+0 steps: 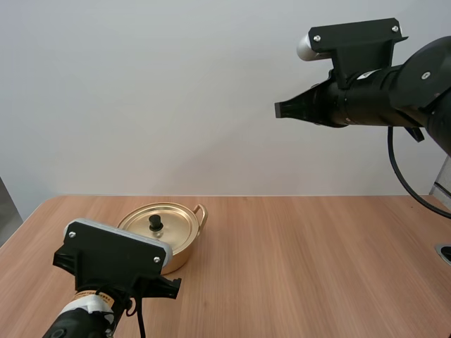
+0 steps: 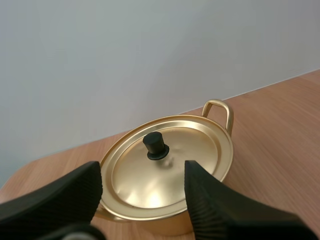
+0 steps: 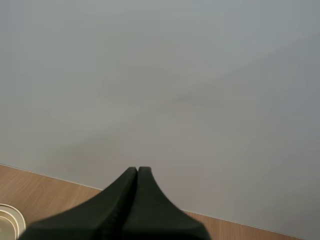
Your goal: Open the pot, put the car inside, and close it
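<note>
a shiny gold pot (image 1: 184, 246) sits upright on the wooden table (image 1: 317, 267), lid (image 2: 167, 162) on, black knob (image 2: 155, 146) on top.

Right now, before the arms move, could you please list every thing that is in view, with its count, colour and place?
pot: one, gold, on the left part of the table
lid: one, gold, closed on the pot
knob: one, black, at the centre of the lid
table: one, light brown wood, under the pot
left gripper: one, black, open, close to the pot and facing the lid
right gripper: one, black, shut on nothing, high above the right part of the table
</note>
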`<action>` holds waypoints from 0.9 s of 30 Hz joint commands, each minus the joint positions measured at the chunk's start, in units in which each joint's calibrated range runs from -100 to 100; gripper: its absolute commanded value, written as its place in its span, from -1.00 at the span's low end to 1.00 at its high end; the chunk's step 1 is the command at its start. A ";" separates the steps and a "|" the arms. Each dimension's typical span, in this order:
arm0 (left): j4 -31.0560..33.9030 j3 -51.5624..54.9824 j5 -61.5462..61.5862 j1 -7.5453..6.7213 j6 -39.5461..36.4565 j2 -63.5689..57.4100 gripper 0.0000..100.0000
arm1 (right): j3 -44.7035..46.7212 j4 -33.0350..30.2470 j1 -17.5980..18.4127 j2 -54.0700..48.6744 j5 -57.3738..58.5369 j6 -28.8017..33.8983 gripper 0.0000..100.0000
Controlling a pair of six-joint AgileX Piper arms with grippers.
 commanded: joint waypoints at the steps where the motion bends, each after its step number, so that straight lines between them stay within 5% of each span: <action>1: -1.47 0.00 -0.55 0.27 0.00 0.00 0.61 | -0.04 0.03 -0.03 -0.03 -0.03 -0.01 -1.00; 7: -2.24 0.00 -1.55 0.59 -7.75 0.00 0.61 | -0.04 0.03 -0.03 -0.03 -0.03 -0.01 -1.00; 27: -2.12 0.00 -2.60 0.95 -11.17 0.00 0.61 | -0.04 -0.08 -0.03 -0.03 -0.03 -0.01 -1.00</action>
